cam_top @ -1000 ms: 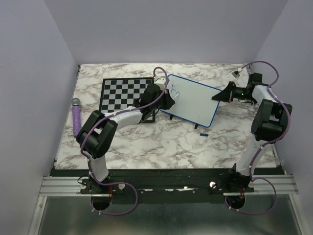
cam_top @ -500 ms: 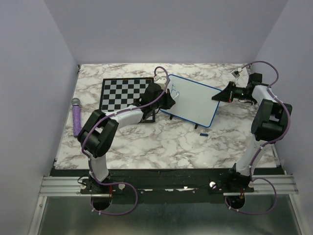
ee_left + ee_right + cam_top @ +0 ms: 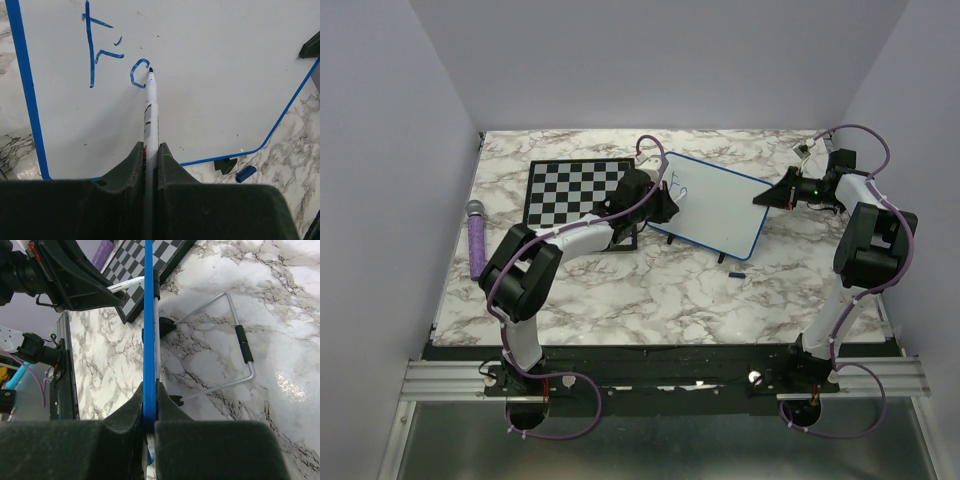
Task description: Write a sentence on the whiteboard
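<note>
The whiteboard point(image 3: 720, 210) was propped at 3 o'clock of the chessboard point(image 3: 570, 190), its edge clamped in the right pincer point(image 3: 149, 390). A marker point(image 3: 150, 105) was gripped in the left pincer point(image 3: 151, 147), tip on the second letter of the sentence point(image 3: 89, 50).

Robotics lab test cell. You are looking into a booth where plain lavender walls point(image 3: 390, 150) are enclosing a marble-patterned counter point(image 3: 650, 290) on three sides; the left arm point(image 3: 525, 270) and the right arm point(image 3: 865, 245) are standing bolted to an aluminium rail point(image 3: 450, 378) at its near edge, and purple cables point(image 3: 861, 127) are looping along both arms.
</note>
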